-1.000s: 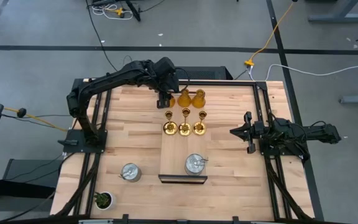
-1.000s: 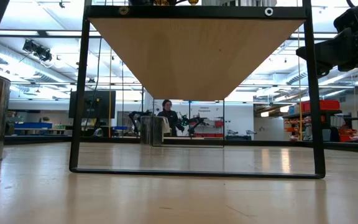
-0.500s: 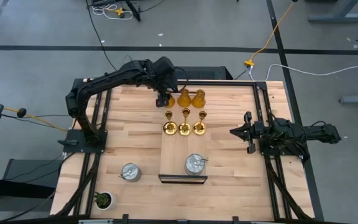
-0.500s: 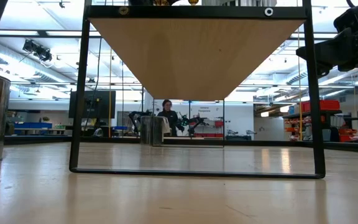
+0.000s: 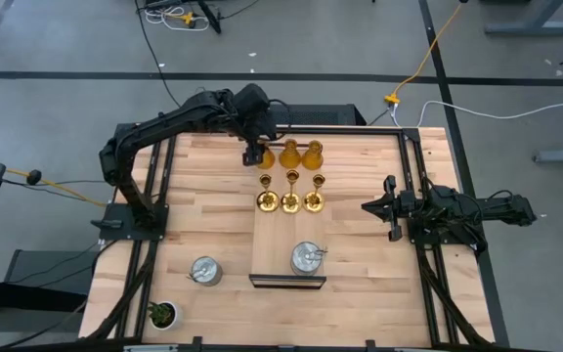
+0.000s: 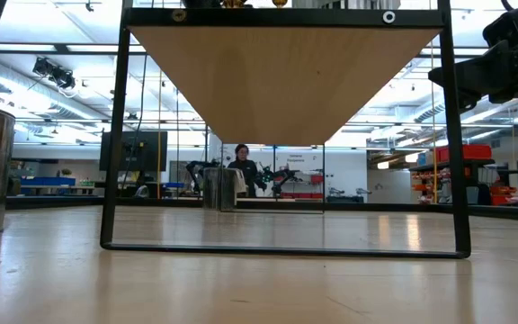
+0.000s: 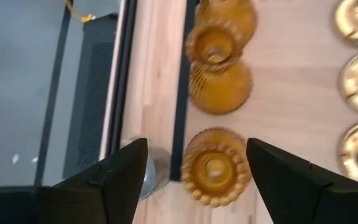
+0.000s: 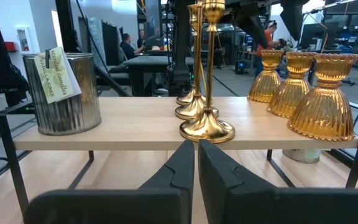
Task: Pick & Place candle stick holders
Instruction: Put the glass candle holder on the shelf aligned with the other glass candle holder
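Seven candle stick holders [image 5: 291, 181] stand on the raised shelf [image 5: 274, 244], two silver holders wait on the table [image 5: 360, 254]; left pincer [image 5: 254, 154] hangs wide above an amber holder [image 7: 215, 166], right pincer [image 5: 368, 207] closed, empty.

We see a robotics lab: behind the wooden table [image 6: 259, 270] stand glass walls, monitors [image 6: 133, 150], workbenches and a seated person [image 6: 241, 166].
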`<state>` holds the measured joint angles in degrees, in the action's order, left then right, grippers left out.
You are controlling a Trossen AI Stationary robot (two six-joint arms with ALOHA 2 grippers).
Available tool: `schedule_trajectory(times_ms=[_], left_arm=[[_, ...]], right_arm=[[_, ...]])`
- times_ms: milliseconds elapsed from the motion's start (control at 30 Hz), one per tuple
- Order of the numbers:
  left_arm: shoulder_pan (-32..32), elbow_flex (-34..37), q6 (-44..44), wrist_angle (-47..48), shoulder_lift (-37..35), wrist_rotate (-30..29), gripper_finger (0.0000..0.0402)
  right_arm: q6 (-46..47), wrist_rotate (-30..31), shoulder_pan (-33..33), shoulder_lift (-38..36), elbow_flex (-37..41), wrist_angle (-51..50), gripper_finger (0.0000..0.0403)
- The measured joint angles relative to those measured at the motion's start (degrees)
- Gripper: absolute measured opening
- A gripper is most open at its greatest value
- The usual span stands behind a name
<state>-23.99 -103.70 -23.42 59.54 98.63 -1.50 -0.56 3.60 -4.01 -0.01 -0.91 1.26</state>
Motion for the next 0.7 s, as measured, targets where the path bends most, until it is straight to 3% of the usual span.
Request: schedule_trajectory(times_ms=[367, 700], left_arm=[[0.0, -0.3, 0.0, -2.1, -0.5, 2.7, 0.0285], [-0.8, -9.1, 0.3, 6.6, -0.6, -0.4, 0.0295]], right_arm=[[0.0, 0.0, 0.0, 0.0, 0.0, 0.0, 0.0027], [0.0, 0.0, 0.0, 0.0, 0.0, 0.0, 0.0027]])
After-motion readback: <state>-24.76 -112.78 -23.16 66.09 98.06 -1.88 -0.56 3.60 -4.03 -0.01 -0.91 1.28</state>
